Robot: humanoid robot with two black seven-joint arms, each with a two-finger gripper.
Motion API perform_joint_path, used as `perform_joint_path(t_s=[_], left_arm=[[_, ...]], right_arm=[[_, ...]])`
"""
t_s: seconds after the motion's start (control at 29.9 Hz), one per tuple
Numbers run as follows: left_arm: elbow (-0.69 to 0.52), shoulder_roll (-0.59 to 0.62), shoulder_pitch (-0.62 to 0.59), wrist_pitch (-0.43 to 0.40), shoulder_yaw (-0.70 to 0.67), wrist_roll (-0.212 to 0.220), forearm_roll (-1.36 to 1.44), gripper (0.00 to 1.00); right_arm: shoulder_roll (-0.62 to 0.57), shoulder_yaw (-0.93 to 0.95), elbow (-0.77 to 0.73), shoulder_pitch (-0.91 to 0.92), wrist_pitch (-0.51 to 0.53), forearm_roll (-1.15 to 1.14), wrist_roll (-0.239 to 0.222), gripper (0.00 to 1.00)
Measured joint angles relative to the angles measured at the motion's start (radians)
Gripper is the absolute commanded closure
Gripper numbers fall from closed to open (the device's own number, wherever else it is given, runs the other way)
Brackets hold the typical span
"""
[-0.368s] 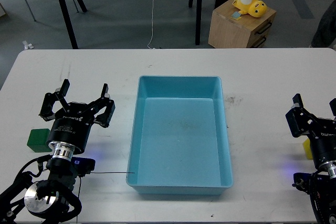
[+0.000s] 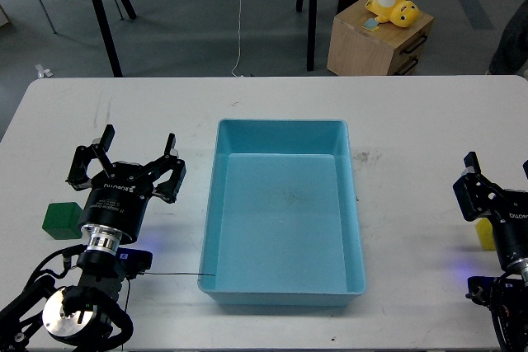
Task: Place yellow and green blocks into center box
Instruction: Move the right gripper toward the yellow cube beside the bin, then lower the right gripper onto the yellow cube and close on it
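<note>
The blue center box (image 2: 281, 124) stands in the middle of the white table and is empty. A green block (image 2: 61, 220) lies on the table at the left, just left of my left arm. My left gripper (image 2: 139, 139) is open and empty, right of and a little beyond the green block, apart from it. A yellow block (image 2: 485, 233) lies at the far right, partly hidden behind my right arm. My right gripper (image 2: 498, 167) is open and empty, beside and just beyond the yellow block, its right finger at the view's edge.
The white table (image 2: 165, 105) ends near the top of the view. On the floor beyond stand a wooden cabinet (image 2: 375, 43) with a yellow plush toy (image 2: 394, 6), black stand legs (image 2: 103, 22) and a thin cable (image 2: 240, 14).
</note>
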Motion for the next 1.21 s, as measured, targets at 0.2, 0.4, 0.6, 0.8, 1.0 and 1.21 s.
perform_joint_path(t_s=[0.2,0.4,0.6,0.8,1.0,1.21], left_arm=[[0.001,0.0,0.0,-0.001,0.0,0.0,0.0,0.0],[0.003,0.0,0.0,-0.001,0.001,0.0,0.0,0.0],[0.005,0.0,0.001,-0.002,0.001,0.0,0.001,0.0],[0.005,0.0,0.002,-0.002,0.001,0.0,0.001,0.0],[0.006,0.0,0.003,-0.002,0.002,0.0,0.002,0.0],[0.006,-0.013,0.006,-0.002,0.002,0.0,0.002,0.0]], right_arm=[[-0.089,0.059,-0.008,0.01,0.062,-0.235,0.004,0.01],[-0.189,0.129,-0.001,0.093,0.049,-0.719,0.004,0.01],[-0.551,0.097,0.005,0.139,0.019,-1.023,0.004,0.01],[-0.929,-0.046,0.016,0.161,0.008,-1.046,-0.002,0.01],[-1.261,-0.231,0.019,0.164,-0.062,-1.051,-0.014,0.02],[-1.416,-0.364,0.019,0.165,-0.146,-1.202,-0.017,0.02]])
